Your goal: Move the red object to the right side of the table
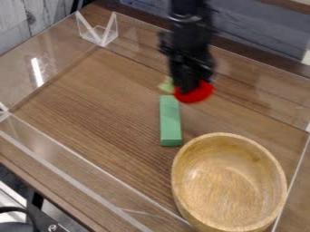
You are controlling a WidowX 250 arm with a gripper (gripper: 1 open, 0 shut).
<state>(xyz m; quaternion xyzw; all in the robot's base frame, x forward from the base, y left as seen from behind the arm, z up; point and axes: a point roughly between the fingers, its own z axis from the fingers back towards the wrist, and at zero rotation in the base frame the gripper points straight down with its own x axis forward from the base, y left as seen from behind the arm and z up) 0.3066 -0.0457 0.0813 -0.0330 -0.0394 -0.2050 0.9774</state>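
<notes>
The red object [195, 91] is a small round red toy fruit with a green leaf showing at its left. It hangs just above the table [97, 100], held from above by my black gripper [190, 83], which is shut on it. The gripper points straight down and covers the top of the fruit. It hovers over the far end of the green block [171, 120], near the middle of the tabletop.
A round light wooden bowl [229, 179] sits at the front right. Low clear acrylic walls [36, 145] edge the tabletop, and a small clear stand [97, 29] is at the back left.
</notes>
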